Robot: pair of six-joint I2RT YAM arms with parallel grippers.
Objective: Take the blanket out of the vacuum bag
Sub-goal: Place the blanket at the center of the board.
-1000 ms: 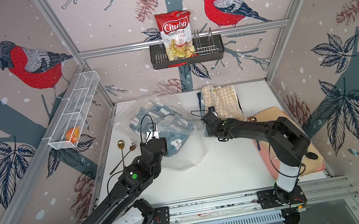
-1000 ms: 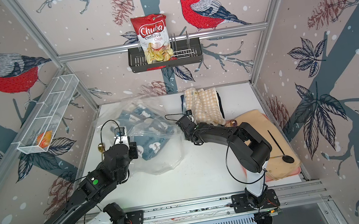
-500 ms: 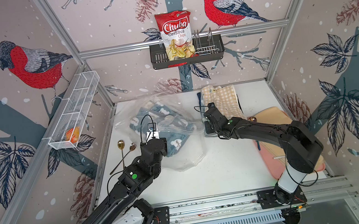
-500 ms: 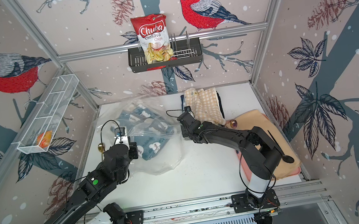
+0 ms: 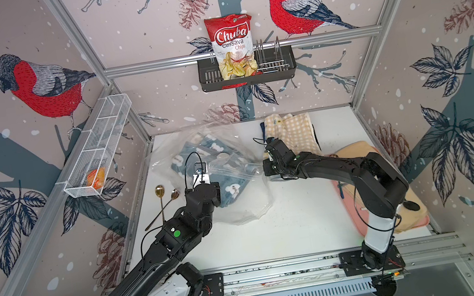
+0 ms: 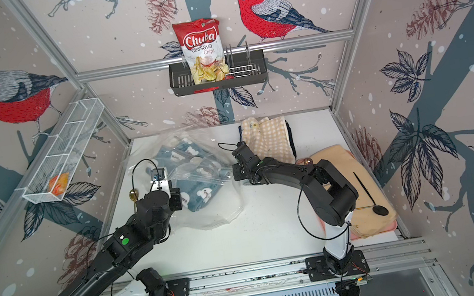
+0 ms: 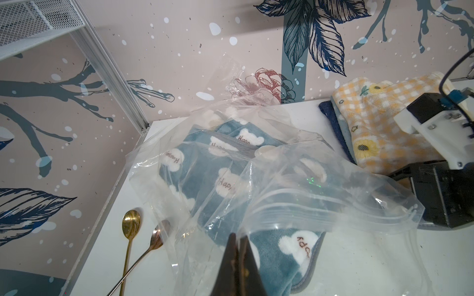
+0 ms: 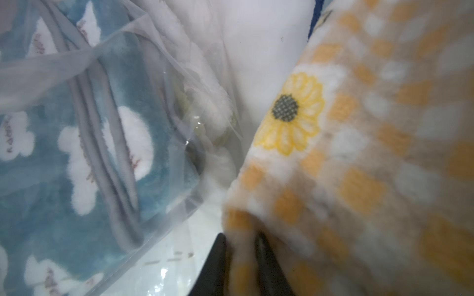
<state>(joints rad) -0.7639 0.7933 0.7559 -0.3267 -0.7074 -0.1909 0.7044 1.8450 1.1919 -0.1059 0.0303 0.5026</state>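
Left claw (image 7: 238, 237) hovers shut above clear vacuum bag (image 7: 320, 197) holding blue blanket (image 7: 279, 264).

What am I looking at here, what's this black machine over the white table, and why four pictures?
It is a robot: the left arm and the right arm, mounted at the near edge of a white table, each ending in a two-finger gripper. Two pictures look down from overhead; the other two come from cameras on the wrists. On the table lie a clear vacuum bag with a blue cloud-print blanket largely inside, a yellow checked blanket beside it, and two spoons. The left gripper is shut and empty above the bag. The right gripper has a fold of the yellow blanket between its fingers; whether they grip it is unclear.
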